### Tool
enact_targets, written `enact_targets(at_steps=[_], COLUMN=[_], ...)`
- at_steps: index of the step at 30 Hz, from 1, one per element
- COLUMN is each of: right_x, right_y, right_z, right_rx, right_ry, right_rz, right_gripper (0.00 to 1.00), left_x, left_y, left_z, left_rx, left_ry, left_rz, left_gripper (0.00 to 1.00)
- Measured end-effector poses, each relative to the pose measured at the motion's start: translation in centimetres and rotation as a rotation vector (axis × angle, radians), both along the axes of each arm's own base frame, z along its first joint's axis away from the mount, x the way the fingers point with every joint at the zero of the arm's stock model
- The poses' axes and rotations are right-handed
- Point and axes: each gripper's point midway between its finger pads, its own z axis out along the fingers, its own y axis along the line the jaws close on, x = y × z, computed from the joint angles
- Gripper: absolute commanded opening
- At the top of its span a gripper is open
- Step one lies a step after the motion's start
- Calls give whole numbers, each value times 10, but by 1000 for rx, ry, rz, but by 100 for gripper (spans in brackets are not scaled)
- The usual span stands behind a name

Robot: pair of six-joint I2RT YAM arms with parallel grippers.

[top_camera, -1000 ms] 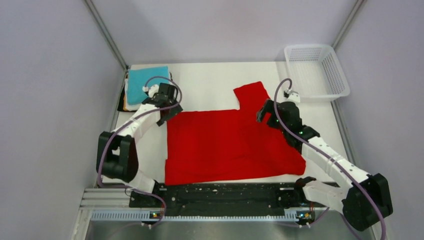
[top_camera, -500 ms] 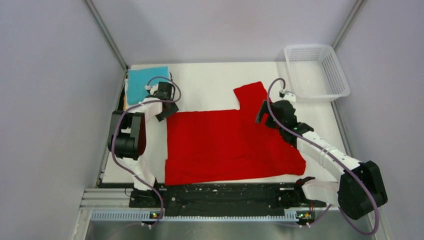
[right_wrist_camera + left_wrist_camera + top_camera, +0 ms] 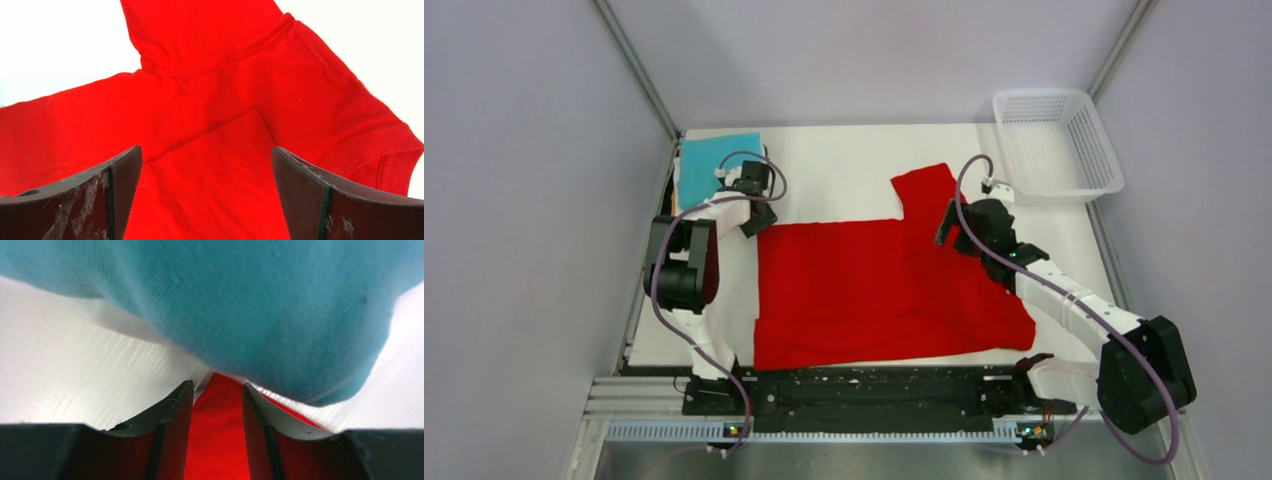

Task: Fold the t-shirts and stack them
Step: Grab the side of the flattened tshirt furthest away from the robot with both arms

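Right gripper (image 3: 206, 150): hovering wide open above red tee (image 3: 874, 285) sleeve, needing low edge pinch; left gripper (image 3: 217, 386): narrowly parted, grip unclear.

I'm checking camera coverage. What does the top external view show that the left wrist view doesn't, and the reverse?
Only the top external view shows the white mesh basket at the far right, the right claw and the whole outline of the red t-shirt. Only the left wrist view shows red cloth in the narrow gap between the fingers of the left claw; whether it is gripped is unclear. Both show the red t-shirt, the teal shirt and the white table.
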Motion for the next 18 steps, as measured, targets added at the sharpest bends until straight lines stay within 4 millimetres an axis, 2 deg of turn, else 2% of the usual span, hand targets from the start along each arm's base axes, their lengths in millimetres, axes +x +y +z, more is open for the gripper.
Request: enact_targets(at_steps=[3, 7, 12, 15, 18], right_x=[1, 6, 20, 36, 66], right_y=[-2, -2, 0, 5, 13], right_z=[-1, -3, -8, -10, -7], right_rx=[-5, -16, -31, -54, -88], right_ry=[2, 8, 27, 36, 28], right_rz=[-7, -10, -17, -12, 0], right_gripper=[99, 99, 99, 99, 97], left_x=[-4, -13, -18, -20, -21], left_y=[-3, -9, -11, -11, -11], left_z=[0, -1, -2, -1, 0], left_rx=[-15, -23, -23, -22, -18], left_ry=[1, 17, 30, 43, 64], left_rz=[-6, -20, -12, -6, -9], left_gripper=[45, 34, 0, 0, 0])
